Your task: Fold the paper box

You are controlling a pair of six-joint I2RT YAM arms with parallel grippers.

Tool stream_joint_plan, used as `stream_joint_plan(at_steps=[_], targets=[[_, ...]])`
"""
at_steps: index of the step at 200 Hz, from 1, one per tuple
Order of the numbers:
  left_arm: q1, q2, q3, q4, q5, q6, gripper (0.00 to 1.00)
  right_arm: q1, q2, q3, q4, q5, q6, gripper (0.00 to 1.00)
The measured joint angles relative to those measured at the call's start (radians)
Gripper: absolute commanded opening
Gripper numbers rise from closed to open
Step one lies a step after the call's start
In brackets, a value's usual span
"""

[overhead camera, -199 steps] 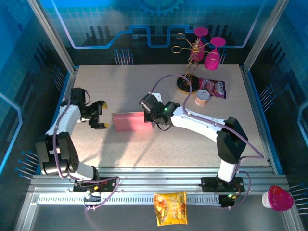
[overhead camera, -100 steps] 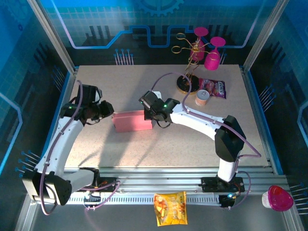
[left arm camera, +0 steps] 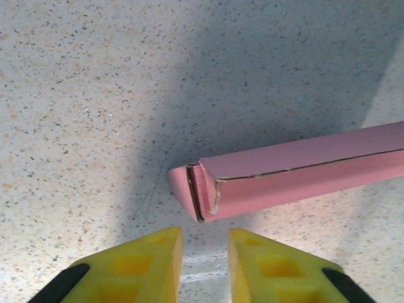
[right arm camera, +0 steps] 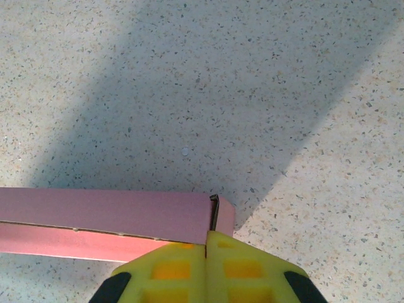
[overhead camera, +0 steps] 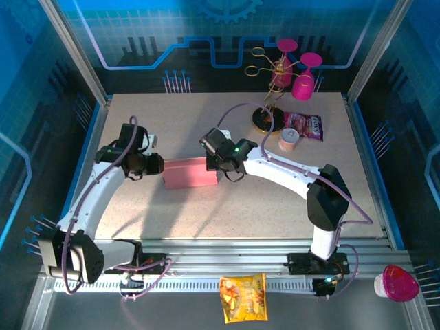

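The paper box (overhead camera: 189, 173) stands upright on a narrow side at mid-table, its broad pink face to the front. My left gripper (overhead camera: 157, 167) stands right at its left end. In the left wrist view the box's corner (left arm camera: 197, 189), with its tucked flap edges, sits just beyond my left gripper (left arm camera: 204, 235); the yellow fingers stand a narrow gap apart with bare table between them. My right gripper (overhead camera: 218, 165) is at the box's right end. In the right wrist view that end (right arm camera: 222, 216) meets my right gripper (right arm camera: 207, 235), which is shut; whether cardboard is pinched between the tips I cannot tell.
At the back right stand a gold rack with magenta goblets (overhead camera: 294, 69), a printed pink snack bag (overhead camera: 306, 126) and a small can (overhead camera: 289, 139). A yellow snack bag (overhead camera: 243, 297) and a pink cup (overhead camera: 397, 283) lie off the table in front.
My left arm has swung right until its gripper reached the box's left end, and its jaws have narrowed from wide apart. The right gripper and the box have hardly moved.
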Motion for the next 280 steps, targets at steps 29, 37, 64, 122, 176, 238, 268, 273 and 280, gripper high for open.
stream_joint_plan(at_steps=[29,37,64,122,176,238,268,273,280], targets=[[0.000,0.020,0.000,0.008,-0.016,0.018,0.16,0.000,0.002,0.003,-0.001,-0.002,0.000,0.00],[0.000,0.023,0.000,0.011,-0.018,0.023,0.16,0.000,0.002,0.003,-0.001,-0.003,0.000,0.00],[0.000,0.032,0.000,0.026,-0.018,0.033,0.16,0.000,0.003,0.004,-0.001,-0.003,0.000,0.00],[0.000,0.034,0.003,0.053,-0.014,0.029,0.41,-0.013,0.005,0.006,-0.002,-0.003,0.000,0.00],[0.000,0.033,0.004,0.074,-0.007,0.031,0.32,-0.015,0.013,0.016,-0.001,-0.018,0.000,0.00],[0.000,-0.083,-0.008,0.084,0.004,0.015,0.39,-0.019,0.014,0.019,-0.001,-0.029,0.000,0.00],[0.000,-0.089,-0.031,0.102,0.034,0.006,0.41,-0.019,0.016,0.020,-0.001,-0.029,0.000,0.00],[0.000,-0.083,-0.035,0.106,0.037,0.006,0.41,-0.020,0.017,0.021,-0.001,-0.029,0.000,0.00],[0.000,-0.074,-0.038,0.109,0.037,0.006,0.41,-0.020,0.018,0.022,-0.002,-0.029,0.000,0.00]])
